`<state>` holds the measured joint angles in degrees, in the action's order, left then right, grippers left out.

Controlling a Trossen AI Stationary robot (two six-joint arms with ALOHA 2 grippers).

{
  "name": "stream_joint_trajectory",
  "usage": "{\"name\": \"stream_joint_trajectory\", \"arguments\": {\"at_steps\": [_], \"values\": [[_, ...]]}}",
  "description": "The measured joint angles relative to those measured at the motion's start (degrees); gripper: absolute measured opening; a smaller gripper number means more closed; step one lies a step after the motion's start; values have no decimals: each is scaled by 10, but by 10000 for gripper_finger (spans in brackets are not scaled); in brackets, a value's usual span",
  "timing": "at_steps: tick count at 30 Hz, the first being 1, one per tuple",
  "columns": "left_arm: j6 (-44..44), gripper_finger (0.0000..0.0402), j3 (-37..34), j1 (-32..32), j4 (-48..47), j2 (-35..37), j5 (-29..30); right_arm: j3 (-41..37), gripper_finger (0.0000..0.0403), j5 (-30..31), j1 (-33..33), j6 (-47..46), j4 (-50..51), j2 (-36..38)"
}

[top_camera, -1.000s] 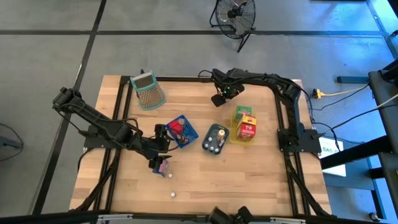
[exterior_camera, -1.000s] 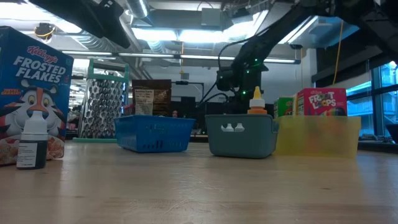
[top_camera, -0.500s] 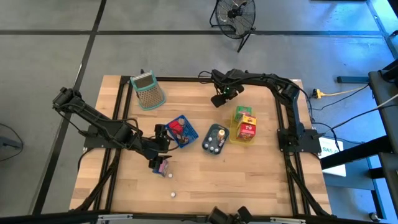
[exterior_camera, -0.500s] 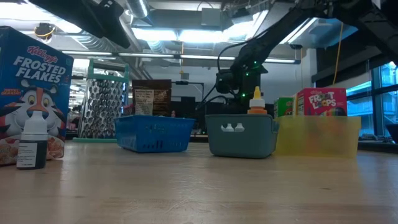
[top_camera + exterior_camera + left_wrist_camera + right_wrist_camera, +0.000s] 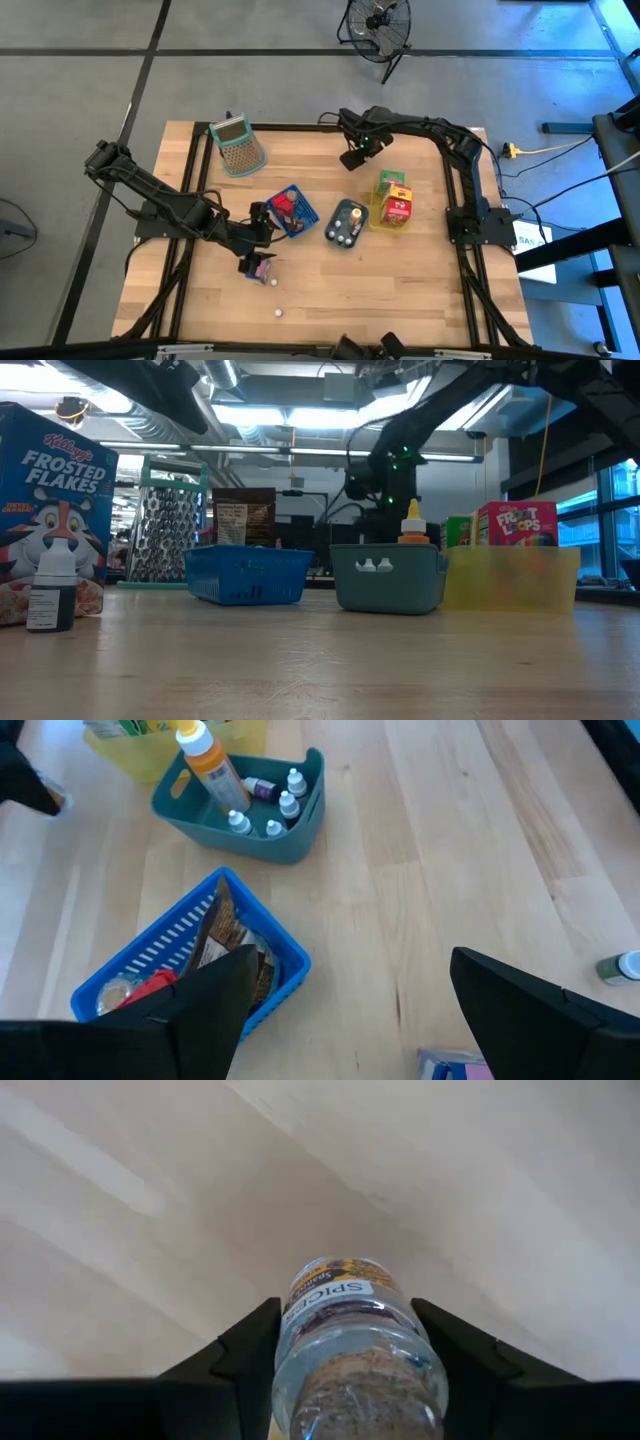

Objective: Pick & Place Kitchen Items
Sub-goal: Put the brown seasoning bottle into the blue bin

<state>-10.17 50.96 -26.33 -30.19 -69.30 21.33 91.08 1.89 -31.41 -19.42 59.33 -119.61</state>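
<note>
My right gripper (image 5: 352, 158) points down at the table's far middle, shut on a clear spice bottle (image 5: 350, 1342) with a yellow label. My left gripper (image 5: 260, 214) hovers open and empty beside the blue basket (image 5: 292, 211), which holds packets. The teal bin (image 5: 346, 222) holds little bottles and an orange-capped bottle (image 5: 411, 523). The yellow bin (image 5: 392, 200) holds cereal boxes. A Frosted Flakes box (image 5: 55, 510) and a small dropper bottle (image 5: 52, 595) stand on the table at the near left. My right gripper pinches the spice bottle between its two fingers (image 5: 245, 1355), one on each side of the bottle's body (image 5: 300, 1350). The fingers come from above, pointing down, and the bottle lies along them. Whether the bottle's lower end is clear of the table I cannot tell.
A metal grater (image 5: 238, 145) with a teal frame lies at the far left. A small white-capped bottle stands near the front edge. Bare wood shows around the right gripper and along the near right of the table (image 5: 420, 290).
My right gripper has risen a little above the far middle of the table. My left arm has kept still.
</note>
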Motion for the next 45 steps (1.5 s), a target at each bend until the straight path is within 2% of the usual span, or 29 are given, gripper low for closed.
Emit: {"name": "stream_joint_trajectory", "arguments": {"at_steps": [6,17,22,27,35,39,45], "values": [[0,329,0,0,0,0,25,83,192,32,29,8,67,0],[0,329,0,-7,-13,0,118,267,192,86,125,17,228,1],[-1,329,0,-7,-12,0,122,334,192,86,186,16,262,1],[-5,329,0,-2,9,0,126,383,192,85,258,29,266,1],[52,329,0,-2,128,0,187,424,192,85,364,39,227,2],[96,329,0,-1,207,-11,181,428,192,87,400,48,199,2],[105,329,0,2,281,-46,156,428,192,105,444,58,174,2]]}}
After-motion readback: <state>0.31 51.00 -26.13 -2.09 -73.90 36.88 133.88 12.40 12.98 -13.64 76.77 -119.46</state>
